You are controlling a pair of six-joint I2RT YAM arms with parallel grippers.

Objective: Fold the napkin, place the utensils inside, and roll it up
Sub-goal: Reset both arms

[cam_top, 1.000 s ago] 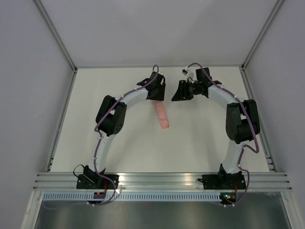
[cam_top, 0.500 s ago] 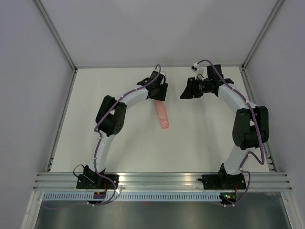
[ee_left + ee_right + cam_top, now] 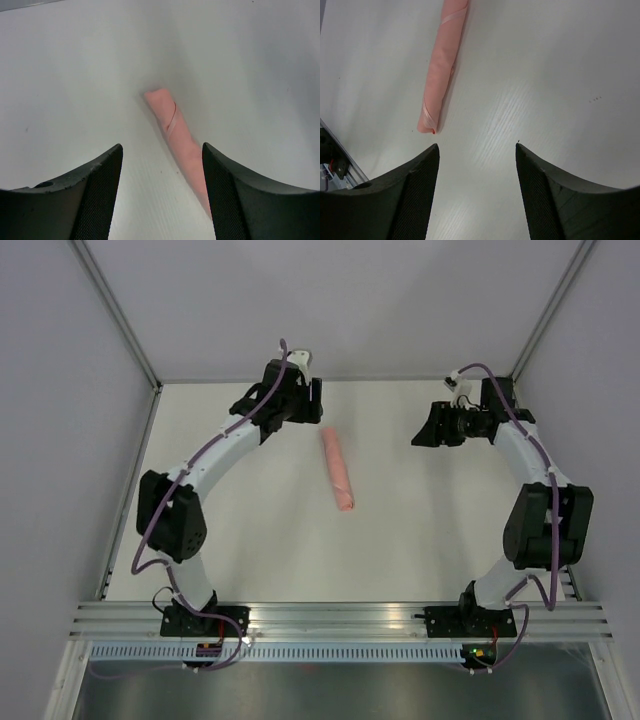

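Napkin roll [image 3: 338,470]: lies free, unpinned; its outer wrap could unwind.
Left gripper [image 3: 162,195]: jaws apart, empty.
Right gripper [image 3: 477,190]: jaws apart, empty.

My top camera sits high behind me, looking down over the whole worktop [image 3: 420,540]. Each wrist camera looks down from close, between the fingers of my left tool [image 3: 161,146] and right tool [image 3: 476,145]. All three share the napkin [image 3: 338,468].

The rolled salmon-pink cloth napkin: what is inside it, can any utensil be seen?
Only wrapped pink fabric shows on the rolled salmon-pink cloth napkin. No cutlery pokes out either end; whatever is inside is covered.
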